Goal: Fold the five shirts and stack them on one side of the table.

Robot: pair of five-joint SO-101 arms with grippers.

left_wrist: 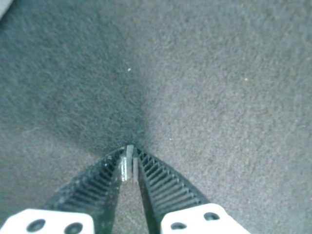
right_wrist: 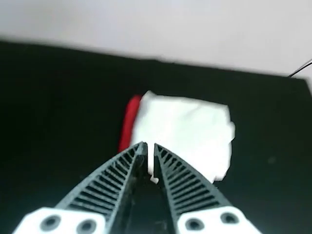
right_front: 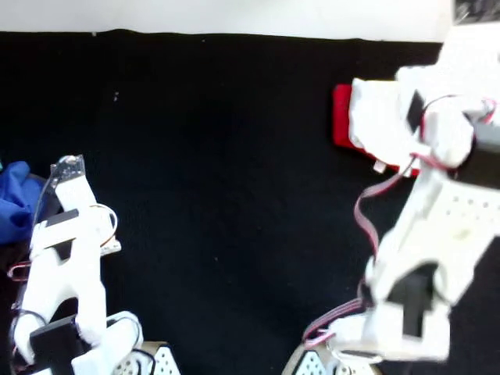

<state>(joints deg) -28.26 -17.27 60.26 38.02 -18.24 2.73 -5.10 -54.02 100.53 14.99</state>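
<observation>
step: between shirts | white shirt (right_wrist: 187, 129) on red shirt (right_wrist: 126, 124) just beyond right fingers (right_wrist: 144, 149), clenched empty | left fingers (left_wrist: 130, 152) likewise | next, likely: unclench, grasp blue shirt (right_front: 14, 197) beside them

left pincer (left_wrist: 130, 152) closed, right pincer (right_wrist: 147, 147) closed

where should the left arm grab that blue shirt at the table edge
Probably the bunched fold of the blue shirt nearest the left gripper, coming down from above on the side facing the table centre. The shirt lies crumpled at the left edge, so that raised fold looks like the reachable part. The jaws are shut and must open first.
</observation>
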